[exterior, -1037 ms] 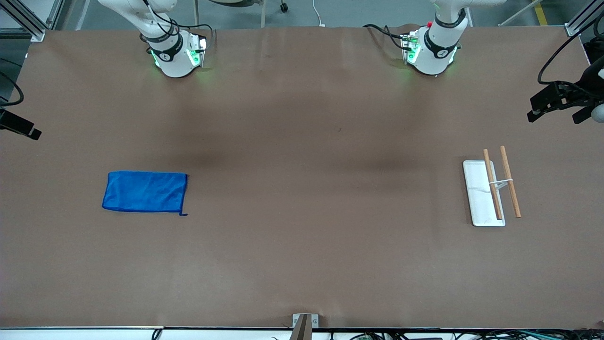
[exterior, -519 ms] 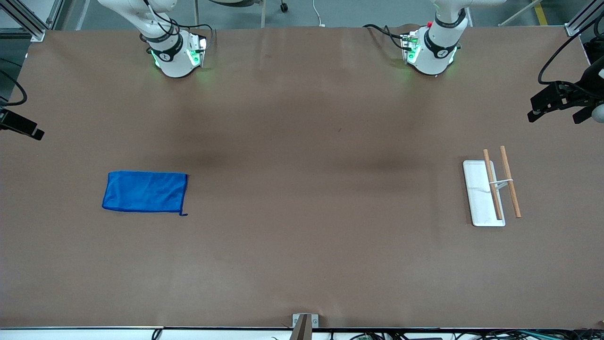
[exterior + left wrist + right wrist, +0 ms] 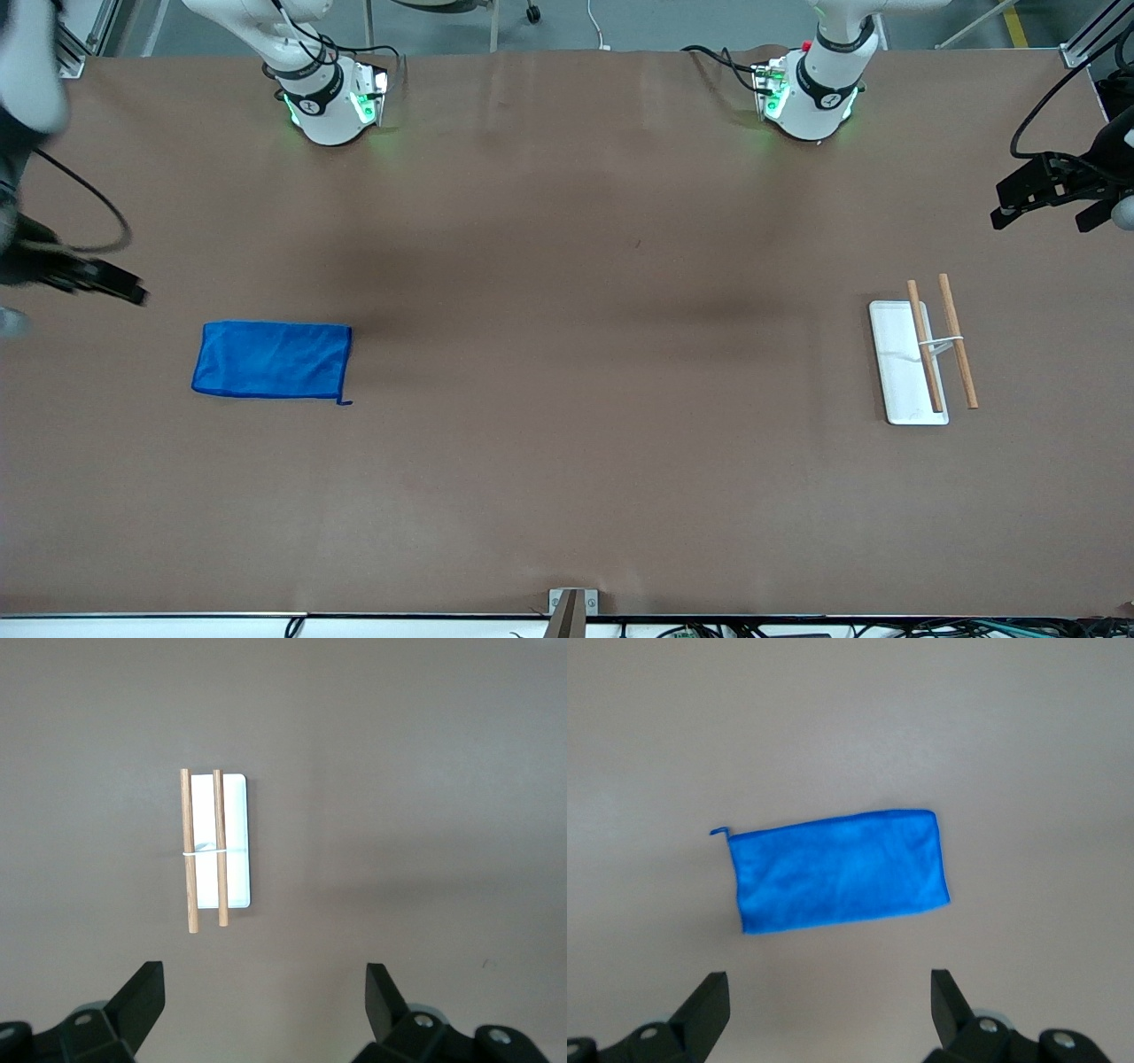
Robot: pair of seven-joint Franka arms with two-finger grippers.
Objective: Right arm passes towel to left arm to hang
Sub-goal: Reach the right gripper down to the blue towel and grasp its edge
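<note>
Blue towel [image 3: 272, 360] flat, edges unobstructed, both tools spread, aloft

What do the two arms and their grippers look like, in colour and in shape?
Both arms are glossy white with black joint rings; the right arm's base and the left arm's base glow green and carry black cables. The left gripper and the right gripper each have two black, wedge-shaped fingers on dark bodies with grey round parts.

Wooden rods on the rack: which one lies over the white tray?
The rod toward the right arm's end; it crosses the white tray. The other rod lies beside the tray, over bare table, linked by a thin white crosspiece.
</note>
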